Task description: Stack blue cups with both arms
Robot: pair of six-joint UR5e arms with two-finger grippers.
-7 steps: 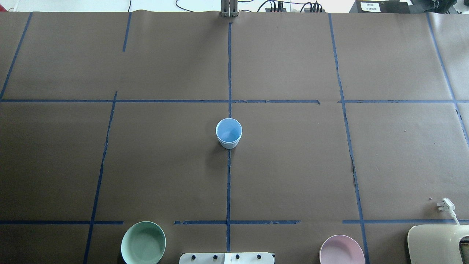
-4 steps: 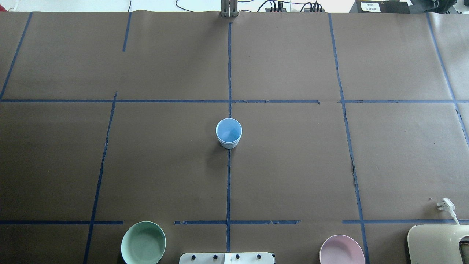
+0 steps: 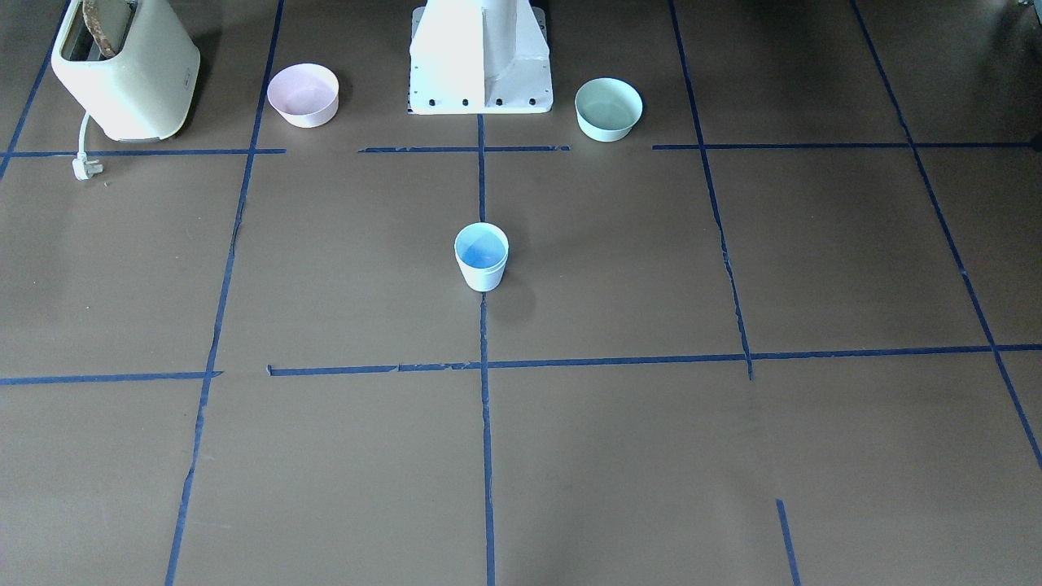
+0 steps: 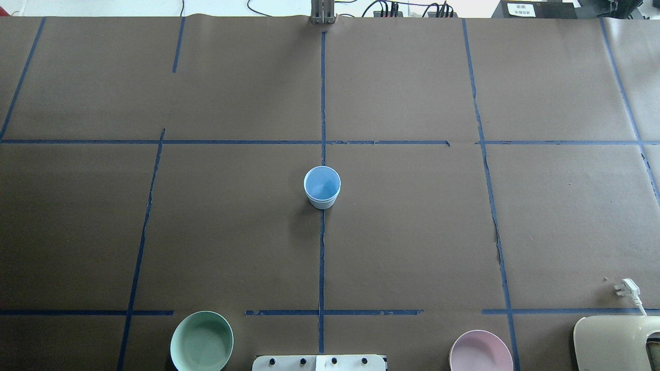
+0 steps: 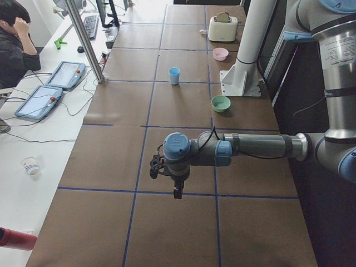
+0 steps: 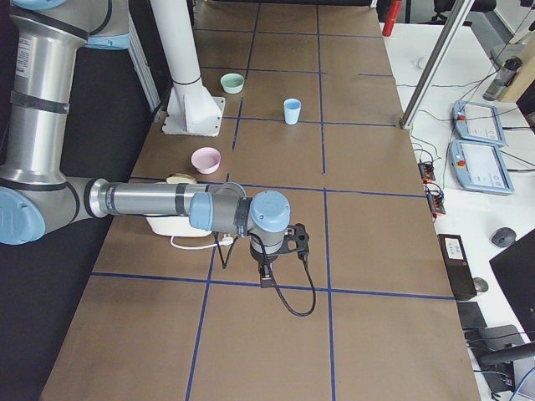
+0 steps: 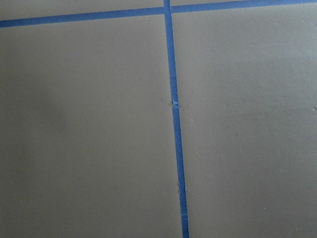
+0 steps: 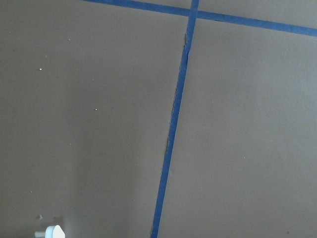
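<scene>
- Blue cups (image 4: pixel 322 188) stand upright on the centre tape line. A second rim line shows just under the top rim, so one seems nested in the other. They are well apart from both grippers, roughly between them along the table.
- Table (image 4: pixel 412 242): brown paper crossed with blue tape, lying under both grippers.
- Left arm (image 5: pixel 256 147) reaches level over one end of the table. The left gripper (image 5: pixel 176 183) points down above the paper and touches nothing. It shows only from the side, so I cannot tell how its jaws stand.
- Right arm (image 6: pixel 150 200) reaches level over the opposite end. The right gripper (image 6: pixel 266 271) also points down, clear of the paper. Its jaws cannot be judged either.
- White pedestal (image 3: pixel 480 57): at the robot's edge, between the two grippers.
- Toaster (image 3: pixel 126 73): near the right gripper, on its robot side.
- Mint bowl (image 5: pixel 221 103): between the left gripper and the cups.
- Pink bowl (image 6: pixel 206 159): between the right gripper and the cups.
- White plug (image 8: pixel 52 231): on the paper near the right gripper.
</scene>
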